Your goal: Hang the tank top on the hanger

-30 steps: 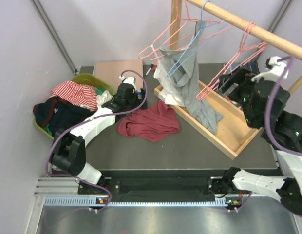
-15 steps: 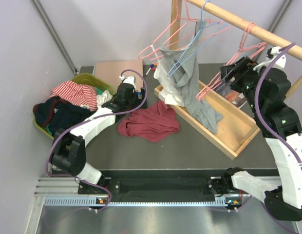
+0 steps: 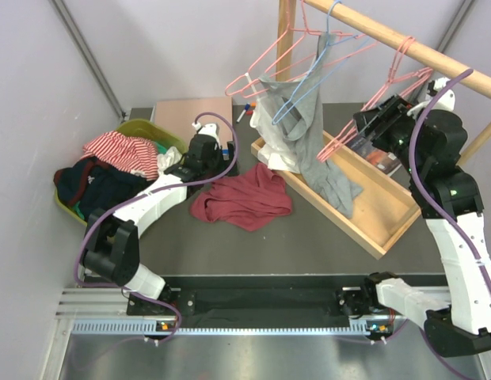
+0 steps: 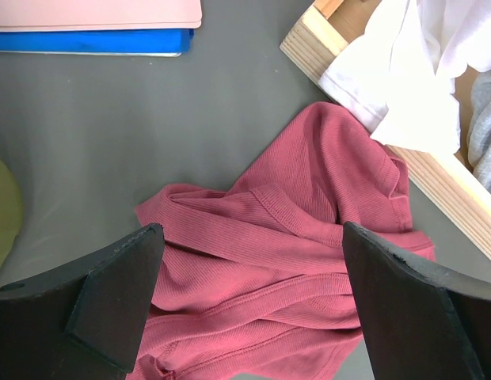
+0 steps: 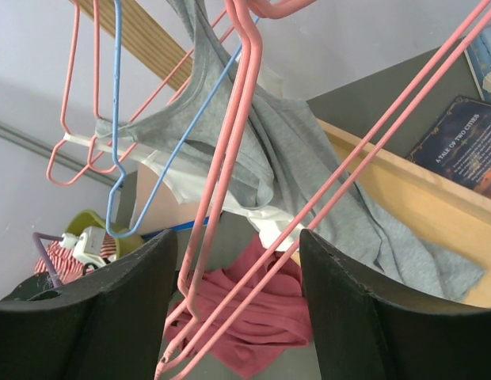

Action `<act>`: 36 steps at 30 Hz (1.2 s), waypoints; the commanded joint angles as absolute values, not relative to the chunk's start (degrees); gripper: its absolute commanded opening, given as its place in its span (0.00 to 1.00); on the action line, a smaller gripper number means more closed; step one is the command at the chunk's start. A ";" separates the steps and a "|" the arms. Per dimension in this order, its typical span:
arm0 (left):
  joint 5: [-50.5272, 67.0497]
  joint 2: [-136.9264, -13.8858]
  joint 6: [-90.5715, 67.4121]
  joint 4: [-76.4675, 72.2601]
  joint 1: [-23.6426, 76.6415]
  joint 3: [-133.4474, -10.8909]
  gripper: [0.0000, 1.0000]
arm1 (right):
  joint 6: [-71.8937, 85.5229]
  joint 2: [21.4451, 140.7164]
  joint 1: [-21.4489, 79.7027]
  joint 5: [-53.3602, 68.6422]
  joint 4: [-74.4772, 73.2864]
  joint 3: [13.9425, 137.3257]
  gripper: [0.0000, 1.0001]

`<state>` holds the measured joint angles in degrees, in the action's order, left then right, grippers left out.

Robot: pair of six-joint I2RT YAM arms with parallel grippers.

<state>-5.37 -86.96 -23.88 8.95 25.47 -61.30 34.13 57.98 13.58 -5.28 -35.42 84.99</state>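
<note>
The maroon tank top (image 3: 244, 198) lies crumpled on the dark table, left of the wooden tray. My left gripper (image 3: 199, 162) hovers open just above its left part; in the left wrist view the cloth (image 4: 293, 245) lies below the open left gripper (image 4: 252, 233), untouched. The pink wire hanger (image 3: 364, 111) hangs from the wooden rod at the right. My right gripper (image 3: 372, 127) is raised beside it. In the right wrist view the hanger wires (image 5: 228, 142) pass between the open right gripper (image 5: 237, 237), with the tank top (image 5: 253, 317) far below.
A grey garment (image 3: 313, 138) hangs on a light blue hanger (image 3: 305, 87) over the wooden tray (image 3: 380, 222). Another pink hanger (image 3: 261, 67) hangs further left on the rod (image 3: 404, 43). A green basket (image 3: 146, 128) with striped cloth (image 3: 119, 150) stands at the left.
My right arm has moved down and to the left, bringing its open gripper onto the pink hanger wires. The left arm and the tank top have not moved.
</note>
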 commanded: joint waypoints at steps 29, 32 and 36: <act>-4.92 -84.90 -23.47 5.45 24.70 -60.65 0.99 | 32.88 54.76 11.07 -4.22 -33.66 82.97 0.34; -4.92 -84.55 -23.55 5.54 24.61 -60.38 0.99 | 32.26 54.67 10.99 -4.04 -32.53 82.71 0.28; -5.10 -84.20 -23.29 5.71 24.61 -60.29 0.99 | 32.34 54.32 10.99 -3.08 -29.01 81.48 0.23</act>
<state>-5.34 -86.70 -23.86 8.01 24.97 -61.17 33.26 55.83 11.75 -4.38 -34.63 82.08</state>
